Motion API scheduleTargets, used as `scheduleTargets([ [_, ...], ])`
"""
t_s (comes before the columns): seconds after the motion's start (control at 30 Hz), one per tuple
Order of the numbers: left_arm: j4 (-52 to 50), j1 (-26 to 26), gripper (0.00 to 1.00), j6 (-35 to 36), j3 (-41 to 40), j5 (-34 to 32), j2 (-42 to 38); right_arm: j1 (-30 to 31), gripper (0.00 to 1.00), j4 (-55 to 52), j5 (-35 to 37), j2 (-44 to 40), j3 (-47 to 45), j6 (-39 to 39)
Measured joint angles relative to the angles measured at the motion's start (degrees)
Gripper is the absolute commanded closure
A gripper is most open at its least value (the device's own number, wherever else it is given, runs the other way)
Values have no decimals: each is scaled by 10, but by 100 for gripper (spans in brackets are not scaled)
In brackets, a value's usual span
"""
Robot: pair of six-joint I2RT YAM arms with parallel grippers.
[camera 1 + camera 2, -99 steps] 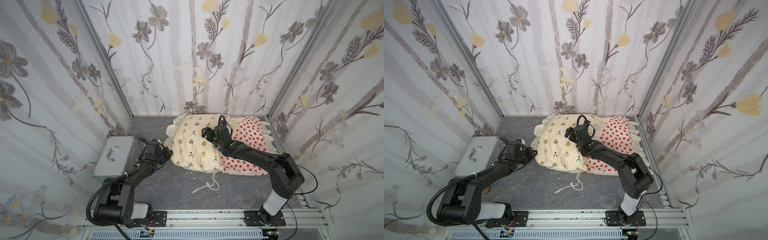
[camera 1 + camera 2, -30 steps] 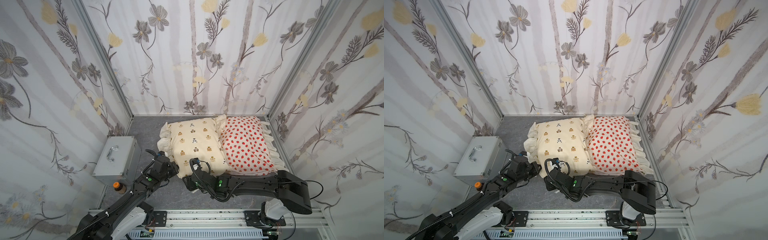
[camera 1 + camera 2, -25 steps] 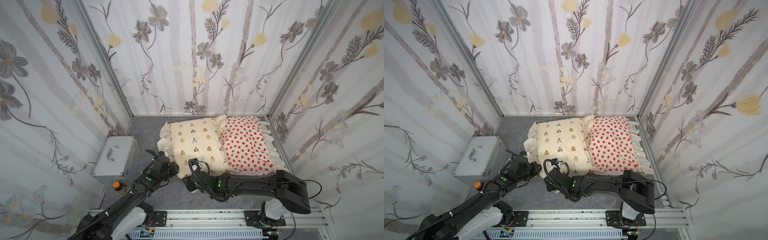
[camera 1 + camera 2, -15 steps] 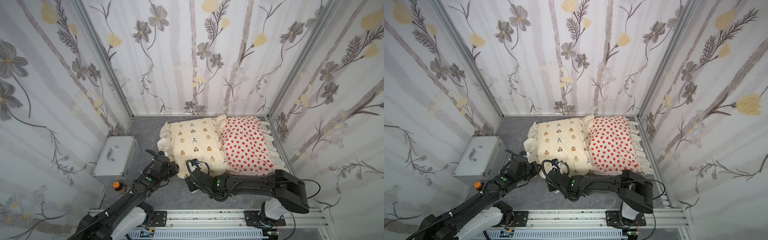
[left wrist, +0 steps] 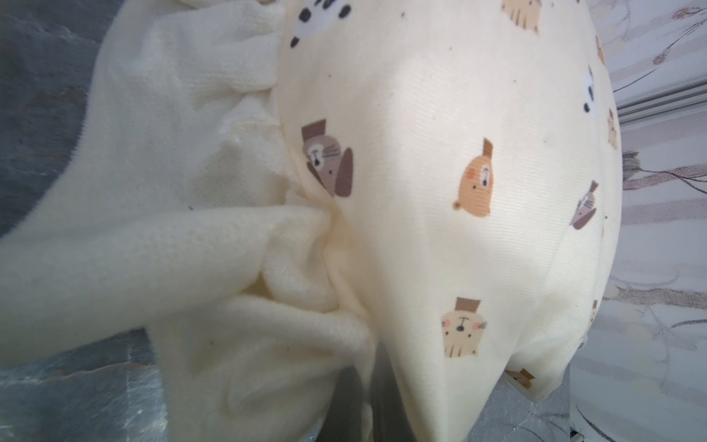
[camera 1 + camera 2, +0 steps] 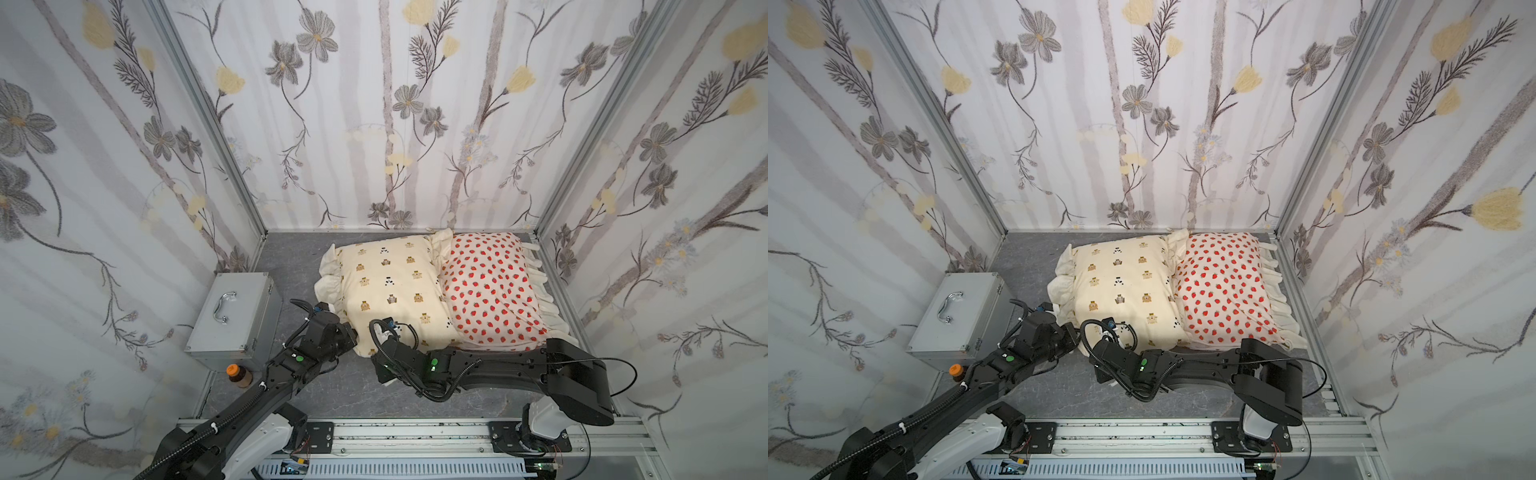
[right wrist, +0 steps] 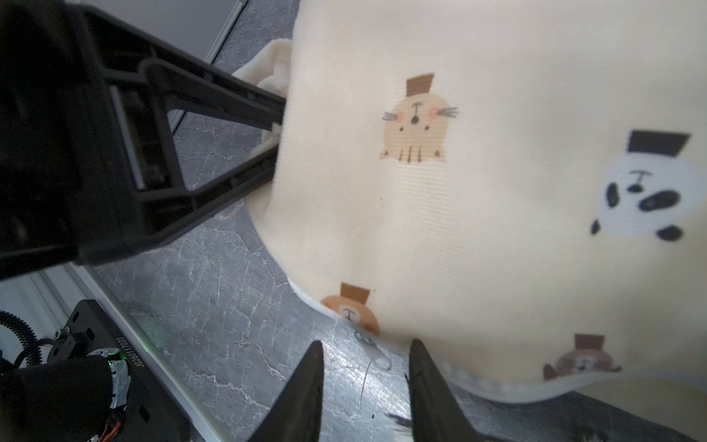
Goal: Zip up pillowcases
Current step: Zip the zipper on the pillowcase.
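Note:
Two pillowcases lie side by side at the back right in both top views: a cream one with bear prints (image 6: pixel 390 286) (image 6: pixel 1121 286) and a white one with red strawberries (image 6: pixel 490 291) (image 6: pixel 1221 282). My left gripper (image 6: pixel 348 336) (image 7: pixel 277 136) is shut on the cream pillowcase's ruffle (image 5: pixel 214 245) at its near left corner. Its jaws show closed on the fabric at the bottom of the left wrist view. My right gripper (image 7: pixel 365 367) stands open low at that pillowcase's near edge, with a small clear zipper pull (image 7: pixel 377 354) between its fingertips, untouched.
A silver case with a handle (image 6: pixel 232 316) stands by the left wall. A small brown bottle with an orange cap (image 6: pixel 237 374) is in front of it. Floral walls close three sides, and an aluminium rail (image 6: pixel 415 432) runs along the front.
Since the earliest frames the pillowcases have been straightened side by side, and both arms came down to the cream one's near edge. Over the last second the right jaws narrowed and edged closer.

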Motion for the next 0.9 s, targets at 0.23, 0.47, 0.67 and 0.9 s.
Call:
scheduleTargets([
  [0.23,4,-1,100,-5,-3,0,0,-13,60,37,-51,-20,-32,82],
  [0.47,4,-1,100,-11,-7,0,-9,-48,62,126,-116,-33,-91,164],
  [0.67,6,-1,100,-15,-10,-2,-13,-58,68,193,-161,-33,-111,214],
  [0.9,6,-1,100,-15,-11,-2,-14,-65,73,234,-185,-26,-115,245],
])
